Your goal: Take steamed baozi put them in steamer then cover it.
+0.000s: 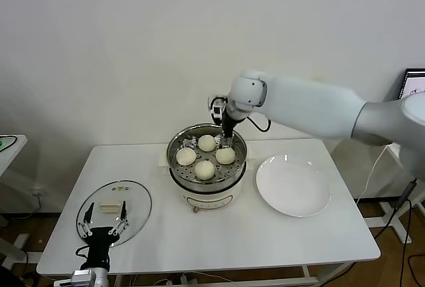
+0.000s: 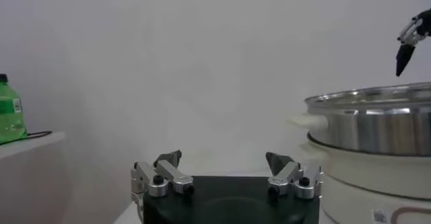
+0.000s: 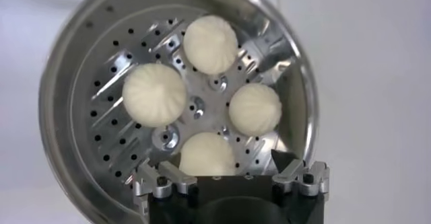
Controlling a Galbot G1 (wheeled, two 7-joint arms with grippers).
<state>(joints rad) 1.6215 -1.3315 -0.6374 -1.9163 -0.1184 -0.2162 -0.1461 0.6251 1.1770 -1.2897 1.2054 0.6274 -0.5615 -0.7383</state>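
Note:
Several cream-white baozi [image 1: 204,169] lie in the shiny steel steamer [image 1: 178,167] on its white pot base at the table's middle. In the right wrist view they rest on the perforated bottom [image 3: 111,121], one bun [image 3: 207,153] right below the jaws. My right gripper [image 1: 226,139] hangs open just above the steamer's back rim, holding nothing. The glass cover [image 1: 136,202] with its cream handle [image 1: 109,206] lies flat at the front left. My left gripper [image 1: 103,226] stands open over the cover's near edge, empty [image 2: 223,158].
A flat white plate [image 1: 293,186] sits to the right of the steamer. The steamer's wall [image 2: 377,121] rises beyond my left gripper. A green bottle [image 2: 9,111] stands on a side table, off to one side in the left wrist view.

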